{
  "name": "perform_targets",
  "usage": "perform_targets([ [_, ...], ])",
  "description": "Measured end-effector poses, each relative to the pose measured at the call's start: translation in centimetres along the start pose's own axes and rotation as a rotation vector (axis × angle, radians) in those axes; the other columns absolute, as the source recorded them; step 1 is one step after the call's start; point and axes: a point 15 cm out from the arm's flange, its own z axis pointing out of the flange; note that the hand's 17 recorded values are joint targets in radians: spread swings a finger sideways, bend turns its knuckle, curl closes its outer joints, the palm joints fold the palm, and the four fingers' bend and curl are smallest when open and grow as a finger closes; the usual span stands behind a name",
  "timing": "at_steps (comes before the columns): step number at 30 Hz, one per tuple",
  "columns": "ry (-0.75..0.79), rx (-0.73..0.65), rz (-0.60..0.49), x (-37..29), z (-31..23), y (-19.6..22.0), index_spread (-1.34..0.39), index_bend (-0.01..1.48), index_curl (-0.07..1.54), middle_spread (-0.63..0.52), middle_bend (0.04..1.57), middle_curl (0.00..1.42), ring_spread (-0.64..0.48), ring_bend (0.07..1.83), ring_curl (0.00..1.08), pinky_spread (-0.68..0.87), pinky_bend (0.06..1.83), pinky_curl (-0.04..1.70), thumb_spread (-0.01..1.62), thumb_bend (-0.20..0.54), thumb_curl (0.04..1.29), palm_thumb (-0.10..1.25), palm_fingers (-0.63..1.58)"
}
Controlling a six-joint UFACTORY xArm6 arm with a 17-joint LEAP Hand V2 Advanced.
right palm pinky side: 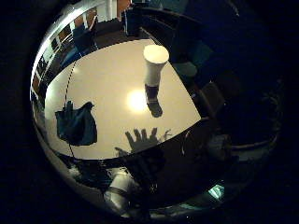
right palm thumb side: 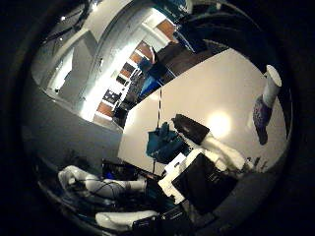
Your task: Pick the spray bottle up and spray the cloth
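Spray bottle (right palm pinky side: pixel 154 74): upright on white surface (right palm pinky side: pixel 107 79), well apart from robot hand (right palm thumb side: pixel 209 162), ungrasped. Blue cloth (right palm pinky side: pixel 77 123): crumpled on surface, nearer the hand. Robot hand: fingers extended, empty, above surface. Pickup and spraying both outstanding.

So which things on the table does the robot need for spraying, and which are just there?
For the job:
- spray bottle, standing upright on the white table
- blue cloth, crumpled on the table, apart from the bottle
- the robot's hand, above the table, holding nothing

Just there:
- chairs around the table
- a dark line running across the tabletop
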Motion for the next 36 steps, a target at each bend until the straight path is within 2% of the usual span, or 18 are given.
perform_targets([
  [11, -0.095, 0.155, 0.169, 4.2, -1.0, -0.4, -0.28, 0.17, 0.32, 0.01, 0.22, 0.36, 0.19, 0.21, 0.25, 0.39, 0.2, 0.28, 0.98, -0.026, 0.37, 0.72, 0.34],
  [20, -0.161, 0.264, 0.313, 9.1, -1.2, -0.1, -0.21, 0.15, 0.29, 0.09, 0.2, 0.36, 0.2, 0.26, 0.27, 0.4, 0.27, 0.31, 0.98, -0.026, 0.37, 0.72, 0.23],
  [36, -0.233, 0.259, 0.475, 16.5, 2.1, 5.0, -0.18, 0.16, 0.28, 0.15, 0.21, 0.36, 0.22, 0.29, 0.28, 0.39, 0.3, 0.32, 1.01, -0.025, 0.38, 0.71, 0.17],
])
